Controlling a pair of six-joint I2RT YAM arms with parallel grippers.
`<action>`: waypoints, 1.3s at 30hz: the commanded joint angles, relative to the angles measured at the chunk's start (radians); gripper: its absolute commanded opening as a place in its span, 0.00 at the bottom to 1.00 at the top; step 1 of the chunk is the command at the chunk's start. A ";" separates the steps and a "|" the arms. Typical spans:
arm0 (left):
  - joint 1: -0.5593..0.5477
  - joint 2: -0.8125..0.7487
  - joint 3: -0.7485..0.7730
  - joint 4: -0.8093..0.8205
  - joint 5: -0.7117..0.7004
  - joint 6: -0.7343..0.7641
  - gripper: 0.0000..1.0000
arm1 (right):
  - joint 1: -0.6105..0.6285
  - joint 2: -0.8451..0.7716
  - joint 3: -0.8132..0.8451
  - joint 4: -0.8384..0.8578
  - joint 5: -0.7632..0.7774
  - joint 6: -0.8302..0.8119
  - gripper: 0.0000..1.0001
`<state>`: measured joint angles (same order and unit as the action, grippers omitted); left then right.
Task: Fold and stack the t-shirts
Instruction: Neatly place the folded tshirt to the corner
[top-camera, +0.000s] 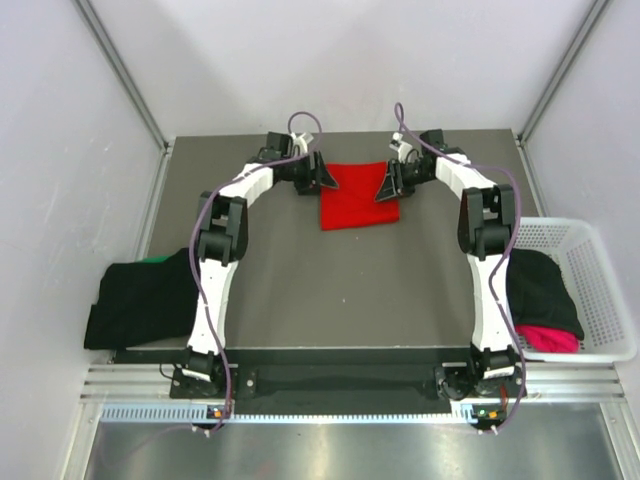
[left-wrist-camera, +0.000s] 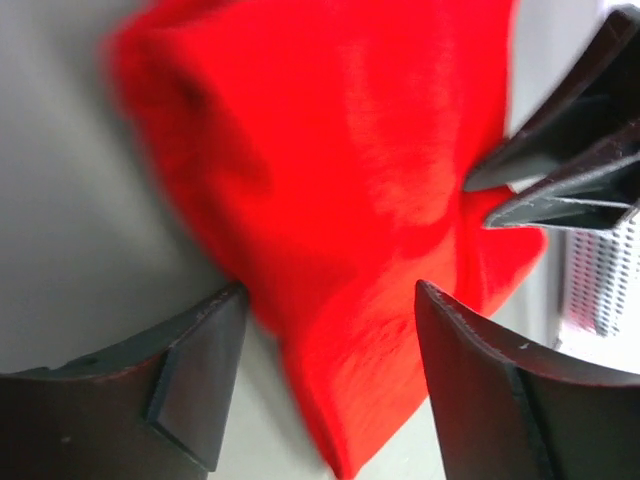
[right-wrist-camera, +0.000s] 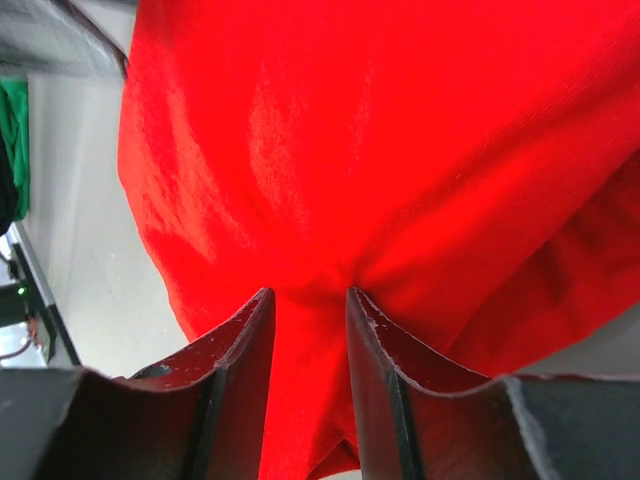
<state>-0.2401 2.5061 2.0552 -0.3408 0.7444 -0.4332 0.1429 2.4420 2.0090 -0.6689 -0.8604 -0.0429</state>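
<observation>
At the left edge of the red shirt (top-camera: 358, 200) the left gripper (left-wrist-camera: 330, 300) has its fingers apart; at the right edge the right gripper (right-wrist-camera: 308, 300) pinches a fold.

Bright, even light, soft shadows; red t-shirt (left-wrist-camera: 340, 200) blurred in left wrist view.

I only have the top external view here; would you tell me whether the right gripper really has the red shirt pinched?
Observer: Yes, it appears so. In the right wrist view, the right gripper has its fingers close together, with a pucker of the red t-shirt bunched between them.
Operator: Thank you. And the left one?
Observer: In the left wrist view, the left gripper stands wide open. The cloth lies between its fingers but is not squeezed.
</observation>
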 joint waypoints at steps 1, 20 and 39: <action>-0.050 0.088 0.002 -0.017 0.035 -0.004 0.71 | -0.002 -0.008 0.051 0.003 0.018 -0.029 0.35; -0.096 -0.263 -0.308 -0.331 0.016 0.223 0.00 | -0.092 -0.538 -0.269 -0.076 0.076 -0.228 0.37; 0.008 -0.719 -0.547 -1.064 -0.366 0.764 0.00 | -0.097 -1.066 -0.903 0.100 0.393 -0.245 0.43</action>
<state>-0.2665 1.8908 1.5185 -1.2419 0.4477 0.2379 0.0437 1.4593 1.1152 -0.6743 -0.5419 -0.2855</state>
